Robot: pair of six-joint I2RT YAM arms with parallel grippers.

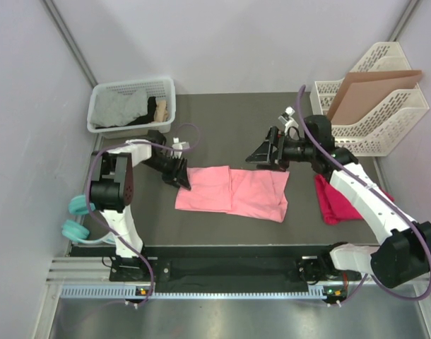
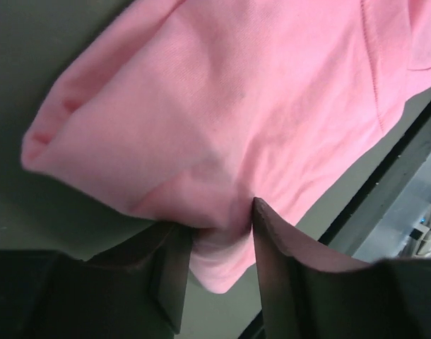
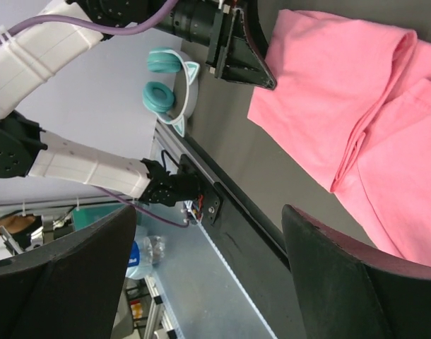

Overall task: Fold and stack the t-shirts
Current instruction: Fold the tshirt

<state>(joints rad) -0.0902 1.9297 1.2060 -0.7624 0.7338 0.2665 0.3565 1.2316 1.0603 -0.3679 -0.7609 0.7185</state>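
Top external shows the pink tee (image 1: 232, 192) flat on the mid-table (image 1: 222, 120), its near edge well clear of the front rail (image 1: 229, 253). Bare surface runs beyond it up to the basket (image 1: 131, 106) and rack (image 1: 385, 120). The red tee (image 1: 334, 208) lies bunched to its right, apart. Our left claw (image 2: 221, 215) straddles the pink tee's left edge, half-narrowed, with cloth touching both fingers (image 2: 272, 254); whether it grips we cannot tell. Our right claw (image 3: 208, 210) hangs spread wide over the tee's right end, holding nothing.

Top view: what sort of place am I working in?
Probably a robotics lab test cell: plain white walls box in a dark table, a metal mounting rail runs along its near edge, and a pink t-shirt lies staged.
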